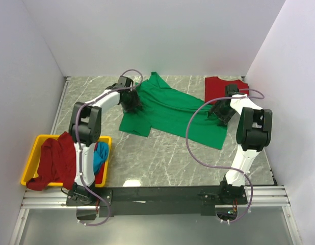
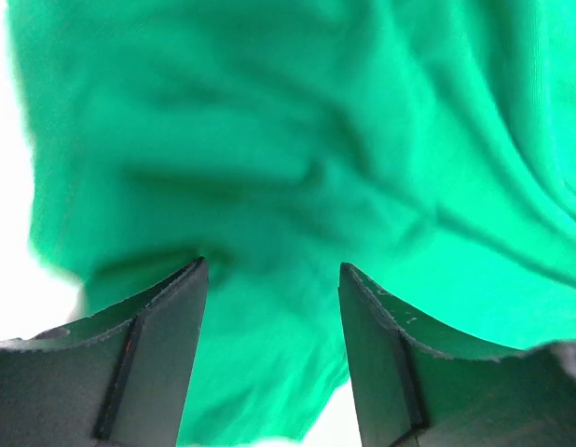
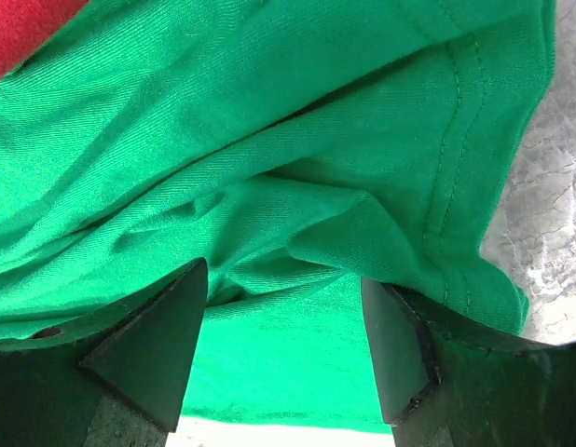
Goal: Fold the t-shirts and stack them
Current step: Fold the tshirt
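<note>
Left pincer [image 1: 131, 103] stood on the left part of the bright green t-shirt [image 1: 173, 109]. Its fingers [image 2: 157, 345] were parted, with rumpled green cloth filling the gap and not clamped. Right pincer [image 1: 218, 113] stood on the shirt's right end in the same state: fingers [image 3: 148, 354] spread, with a soft fold of cloth lying between the tips.

The green t-shirt lay spread across the table [image 1: 162, 158] between the two pincers. Its double-stitched hem [image 3: 451, 186] ran just right of the right pincer, with bare marbled table beyond it. Open table lay on the near side of both pincers, towards the arm bases.

A red t-shirt [image 1: 218, 88] lay just beyond the right pincer, close to the back wall [image 1: 157, 35] and meeting the green cloth. The right side wall [image 1: 290, 102] stood near that pincer.

A yellow bin [image 1: 32, 163] sat well to the left of the left pincer, on the near side. A dark red shirt [image 1: 55, 158] was draped over its rim and a blue shirt [image 1: 100, 155] lay inside.
</note>
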Robot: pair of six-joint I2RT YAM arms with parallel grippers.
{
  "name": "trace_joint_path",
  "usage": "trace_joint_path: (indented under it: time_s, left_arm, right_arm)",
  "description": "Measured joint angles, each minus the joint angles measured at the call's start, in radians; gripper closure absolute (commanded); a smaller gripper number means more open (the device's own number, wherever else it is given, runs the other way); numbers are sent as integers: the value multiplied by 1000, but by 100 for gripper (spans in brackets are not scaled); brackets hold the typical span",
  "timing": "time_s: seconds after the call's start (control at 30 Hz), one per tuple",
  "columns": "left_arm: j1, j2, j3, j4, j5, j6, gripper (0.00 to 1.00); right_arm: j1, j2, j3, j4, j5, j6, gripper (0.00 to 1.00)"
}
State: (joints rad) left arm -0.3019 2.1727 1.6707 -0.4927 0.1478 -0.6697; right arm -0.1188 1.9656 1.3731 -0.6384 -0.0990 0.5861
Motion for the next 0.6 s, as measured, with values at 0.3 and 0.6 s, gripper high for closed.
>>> trace_joint_path:
  time_s: [0.3, 0.6]
  left_arm:
    - [5, -348, -300, 23, -131, -27, 39]
    - [31, -395, -506, -9, -232, -58, 44]
  right_arm:
    - [0, -91, -49, 15, 0, -14, 27]
    - [0, -140, -84, 45, -19, -22, 27]
